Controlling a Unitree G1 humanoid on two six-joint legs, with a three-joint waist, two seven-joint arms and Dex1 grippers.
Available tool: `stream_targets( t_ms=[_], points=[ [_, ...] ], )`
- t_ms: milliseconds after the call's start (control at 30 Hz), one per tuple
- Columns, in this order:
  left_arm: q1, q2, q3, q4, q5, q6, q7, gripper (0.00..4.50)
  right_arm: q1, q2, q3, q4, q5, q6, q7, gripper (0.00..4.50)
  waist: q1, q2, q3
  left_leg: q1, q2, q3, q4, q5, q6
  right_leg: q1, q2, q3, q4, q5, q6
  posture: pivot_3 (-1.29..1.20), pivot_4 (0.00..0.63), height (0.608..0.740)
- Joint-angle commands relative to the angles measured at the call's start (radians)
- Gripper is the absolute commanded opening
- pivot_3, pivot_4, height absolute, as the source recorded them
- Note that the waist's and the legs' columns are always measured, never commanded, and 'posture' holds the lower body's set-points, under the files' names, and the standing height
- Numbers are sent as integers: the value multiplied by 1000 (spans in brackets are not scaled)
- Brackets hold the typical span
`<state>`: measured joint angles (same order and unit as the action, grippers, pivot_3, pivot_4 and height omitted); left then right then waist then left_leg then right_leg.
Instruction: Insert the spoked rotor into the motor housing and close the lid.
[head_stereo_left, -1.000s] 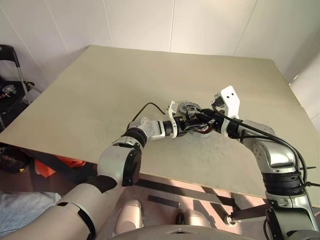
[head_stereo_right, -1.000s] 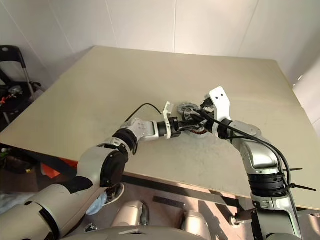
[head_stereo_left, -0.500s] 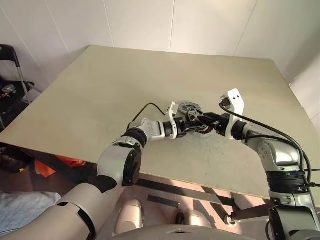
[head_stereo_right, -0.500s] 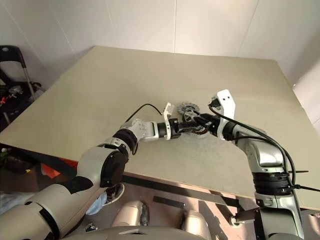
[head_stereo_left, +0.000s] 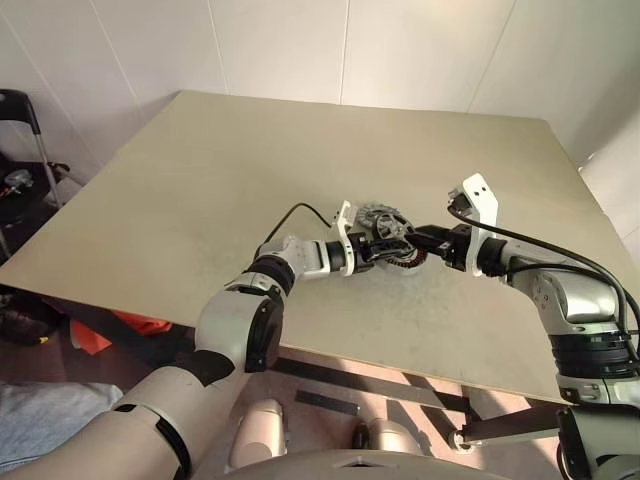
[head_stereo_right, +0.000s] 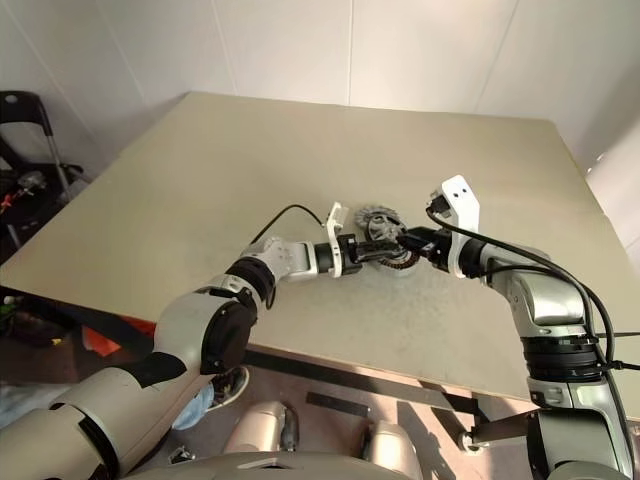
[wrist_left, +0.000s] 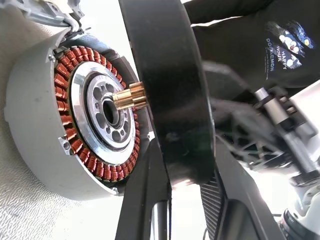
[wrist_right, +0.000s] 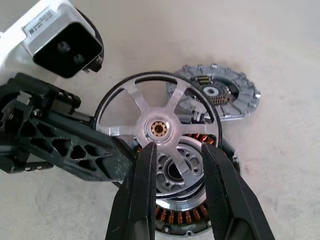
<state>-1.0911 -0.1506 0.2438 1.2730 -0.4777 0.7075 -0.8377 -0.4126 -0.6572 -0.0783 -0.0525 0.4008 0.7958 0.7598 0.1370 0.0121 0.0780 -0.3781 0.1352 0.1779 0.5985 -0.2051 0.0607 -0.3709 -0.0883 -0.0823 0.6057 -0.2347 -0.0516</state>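
My left gripper (wrist_left: 181, 167) is shut on the black rim of the spoked rotor (wrist_right: 159, 128) and holds it on edge, tilted, just above the motor housing (wrist_right: 186, 216). The rotor's brass pinion (wrist_left: 131, 96) points at the housing's dark centre, inside the ring of red-copper windings (wrist_left: 64, 75). My right gripper (wrist_right: 177, 155) stands open just to the right of the rotor, with nothing between its fingers. The lid (wrist_right: 220, 92), a grey ribbed disc, lies flat on the table right behind the housing.
The parts sit right of centre on a wide beige table (head_stereo_left: 200, 190). A black cable (head_stereo_left: 295, 215) loops off my left wrist over the tabletop. A black chair (head_stereo_left: 25, 120) stands beyond the table's left edge. White walls close the far side.
My right gripper has drawn back to the right, away from the rotor. The left gripper and the rotor have stayed where they were.
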Motion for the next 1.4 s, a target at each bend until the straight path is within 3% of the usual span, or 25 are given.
stream_targets(
  t_ms=[33,467,567,700,1400],
  points=[
    [-51,-166,4,-19,-3,-10,-20,412,-52,-30,-33,-8,38,5,38,1573,1,0,0,0,0,0,0,0,0,0,0,0,0,0,0,0,0,740],
    [-48,-171,-1,-19,0,-11,-21,412,-132,-66,65,138,-16,-48,161,1573,15,0,0,0,0,0,1,0,0,0,0,0,1,0,0,0,0,740],
    [-47,-170,-2,-19,1,-10,-22,412,-169,-55,75,182,-38,-57,151,2104,15,0,0,-1,0,0,1,0,0,0,0,0,0,0,0,0,0,740],
    [-46,-171,-6,-19,5,-10,-23,412,-184,-52,86,195,-54,-78,161,3401,16,0,0,-2,0,0,1,0,0,-2,0,-1,1,0,0,0,0,740],
    [-41,-172,-17,-17,21,-13,-32,412,-119,-50,122,128,-79,-84,172,3401,17,0,0,-3,0,0,3,-1,1,-2,0,-1,1,0,0,0,0,740]
  ],
)
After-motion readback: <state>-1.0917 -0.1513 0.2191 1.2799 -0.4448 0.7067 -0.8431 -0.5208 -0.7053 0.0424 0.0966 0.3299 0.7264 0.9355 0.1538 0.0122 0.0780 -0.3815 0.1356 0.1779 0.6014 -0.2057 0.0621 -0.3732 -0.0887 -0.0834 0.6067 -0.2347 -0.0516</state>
